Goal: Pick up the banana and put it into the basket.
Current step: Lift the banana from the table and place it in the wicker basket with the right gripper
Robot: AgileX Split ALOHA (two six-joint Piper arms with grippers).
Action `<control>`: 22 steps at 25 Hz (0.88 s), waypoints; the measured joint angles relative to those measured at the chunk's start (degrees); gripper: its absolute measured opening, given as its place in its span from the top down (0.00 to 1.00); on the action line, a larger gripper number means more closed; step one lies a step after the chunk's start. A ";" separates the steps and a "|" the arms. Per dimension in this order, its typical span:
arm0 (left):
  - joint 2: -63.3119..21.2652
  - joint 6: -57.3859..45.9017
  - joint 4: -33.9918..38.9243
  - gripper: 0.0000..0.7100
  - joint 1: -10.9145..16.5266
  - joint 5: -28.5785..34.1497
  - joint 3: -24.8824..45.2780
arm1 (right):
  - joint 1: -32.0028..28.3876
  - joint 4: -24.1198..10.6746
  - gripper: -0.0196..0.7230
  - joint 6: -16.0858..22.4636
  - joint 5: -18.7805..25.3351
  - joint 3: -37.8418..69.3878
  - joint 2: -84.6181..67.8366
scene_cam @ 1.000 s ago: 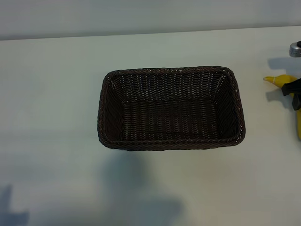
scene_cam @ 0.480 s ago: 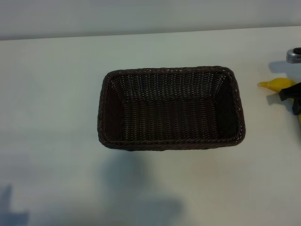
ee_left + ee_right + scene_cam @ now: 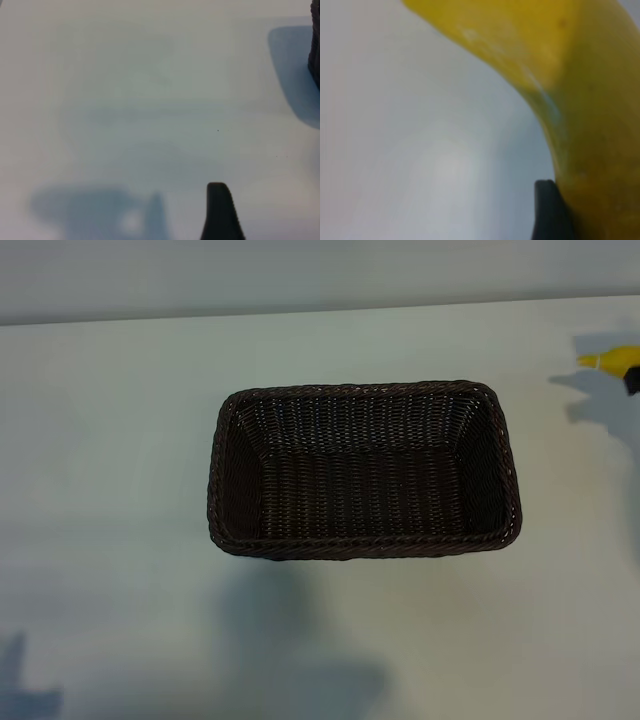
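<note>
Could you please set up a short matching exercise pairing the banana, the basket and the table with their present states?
Things:
1. banana
2. basket
3. table

States:
A. empty, standing mid-table
B. bare white surface carrying shadows
C. held in the right gripper's fingers, at the exterior view's right edge

Pairs: 1-C, 2-A, 3-B

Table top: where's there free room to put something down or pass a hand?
The table is bare all around the basket: left, front and behind. The basket's inside is free too. Only the far right edge is busy, where the right gripper holds the banana.
</note>
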 joint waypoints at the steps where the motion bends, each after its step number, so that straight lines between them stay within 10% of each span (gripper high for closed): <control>1: 0.00 0.00 0.00 0.30 0.00 0.00 0.00 | 0.00 0.05 0.41 0.04 1.80 -0.90 -0.94; 12: 0.00 0.00 0.00 0.30 0.00 0.00 0.00 | 2.87 3.12 0.41 0.04 7.37 -2.36 -3.03; 22: 0.00 0.00 0.00 0.30 0.00 0.00 0.00 | 20.26 4.37 0.41 -0.21 4.87 -2.36 -3.03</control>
